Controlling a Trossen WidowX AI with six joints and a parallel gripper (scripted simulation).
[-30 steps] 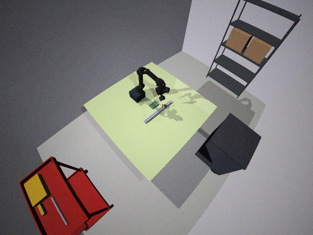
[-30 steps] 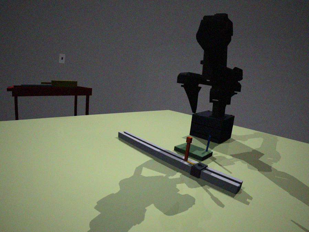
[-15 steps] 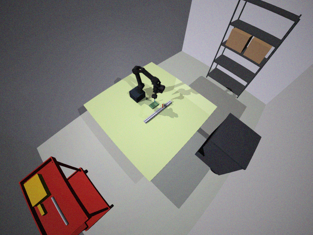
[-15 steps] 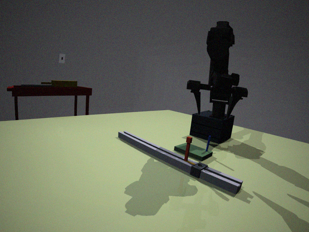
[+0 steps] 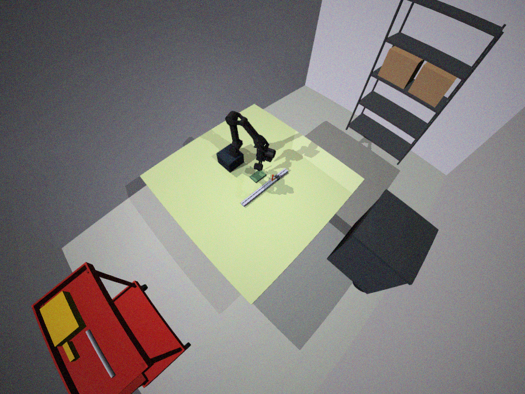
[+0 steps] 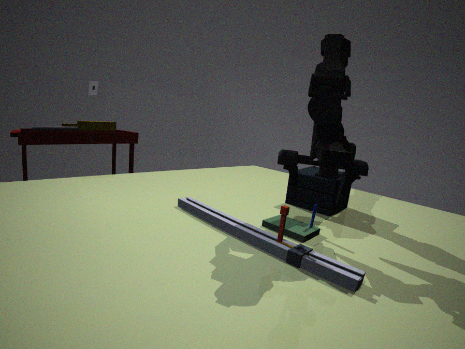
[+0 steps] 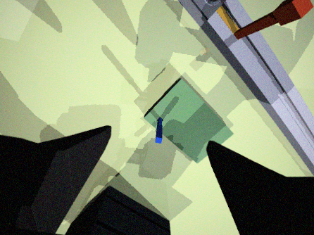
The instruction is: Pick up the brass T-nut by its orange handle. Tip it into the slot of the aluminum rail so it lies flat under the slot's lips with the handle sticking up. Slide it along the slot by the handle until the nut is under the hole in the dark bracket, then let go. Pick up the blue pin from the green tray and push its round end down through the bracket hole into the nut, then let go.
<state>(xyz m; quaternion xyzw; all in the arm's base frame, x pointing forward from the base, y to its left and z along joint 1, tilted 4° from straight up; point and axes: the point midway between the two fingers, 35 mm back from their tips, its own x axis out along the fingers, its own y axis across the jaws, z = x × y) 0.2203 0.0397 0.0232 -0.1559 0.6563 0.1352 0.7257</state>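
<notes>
Blue pin: upright in the green tray, below the gripper and, in the wrist view, between its two fingers but touching neither.
Green tray: flat on the yellow-green table, beneath the gripper, between the robot's base and the rail.
Gripper: spread wide above the tabletop, nothing between the fingers.
Aluminum rail: lying on the table past the tray, on the side of the gripper away from the base.
Orange handle: sticking up from the rail's slot, clear of the gripper.
Brass T-nut: a strip of it shows in the slot between handle and bracket; how much sits under the hole cannot be told.
Dark bracket: across the rail, beyond the tray from the gripper, its hole without the pin.
</notes>
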